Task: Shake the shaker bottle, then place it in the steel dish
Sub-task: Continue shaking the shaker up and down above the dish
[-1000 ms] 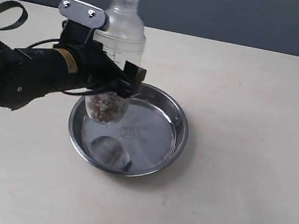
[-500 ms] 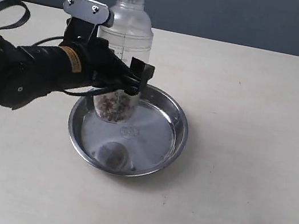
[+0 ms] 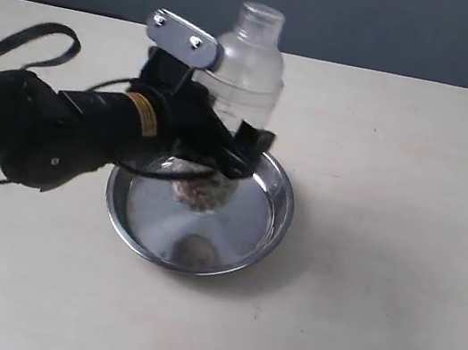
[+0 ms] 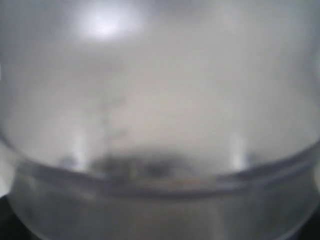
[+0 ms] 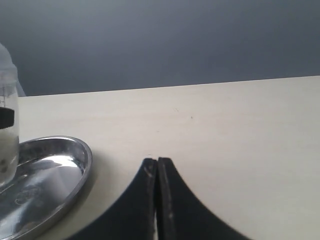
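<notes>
Exterior view: left claw [image 3: 226,150] grips the shaker bottle [image 3: 250,74] mid-body, tilted, hanging over the steel dish [image 3: 278,210], still being shaken, I'd say. Right claw [image 5: 157,172] pinched shut, well apart.

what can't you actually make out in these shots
- Exterior view: the left gripper covers the middle of the shaker bottle; whether its base touches the steel dish is unclear.
- Left wrist view: the blurred bottle wall fills it, hiding fingers and dish.
- Right wrist view: the edge cuts off bottle and dish; only the shut tips of the right gripper show.
</notes>
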`<act>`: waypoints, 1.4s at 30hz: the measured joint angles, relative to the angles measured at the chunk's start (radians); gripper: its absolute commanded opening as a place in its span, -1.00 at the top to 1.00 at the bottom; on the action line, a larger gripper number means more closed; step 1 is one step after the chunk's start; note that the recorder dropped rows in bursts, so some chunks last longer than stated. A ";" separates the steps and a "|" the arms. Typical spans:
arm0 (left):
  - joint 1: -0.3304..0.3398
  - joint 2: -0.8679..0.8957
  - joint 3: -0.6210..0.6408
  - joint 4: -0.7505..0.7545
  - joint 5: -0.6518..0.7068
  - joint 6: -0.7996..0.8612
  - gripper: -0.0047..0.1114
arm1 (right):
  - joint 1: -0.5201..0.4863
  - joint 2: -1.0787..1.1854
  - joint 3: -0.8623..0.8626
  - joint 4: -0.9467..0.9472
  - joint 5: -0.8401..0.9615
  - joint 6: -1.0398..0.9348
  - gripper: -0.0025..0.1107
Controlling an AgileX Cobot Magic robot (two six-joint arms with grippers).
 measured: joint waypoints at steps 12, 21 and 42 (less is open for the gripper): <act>0.044 -0.024 0.023 -0.077 -0.005 0.082 0.91 | 0.000 0.000 0.000 0.000 0.000 0.000 0.97; 0.059 0.032 0.030 -0.023 -0.027 -0.028 0.91 | 0.000 0.000 0.000 0.000 0.000 0.000 0.97; 0.053 -0.102 0.028 0.127 -0.104 -0.138 0.91 | 0.000 0.000 0.000 0.000 0.000 0.000 0.97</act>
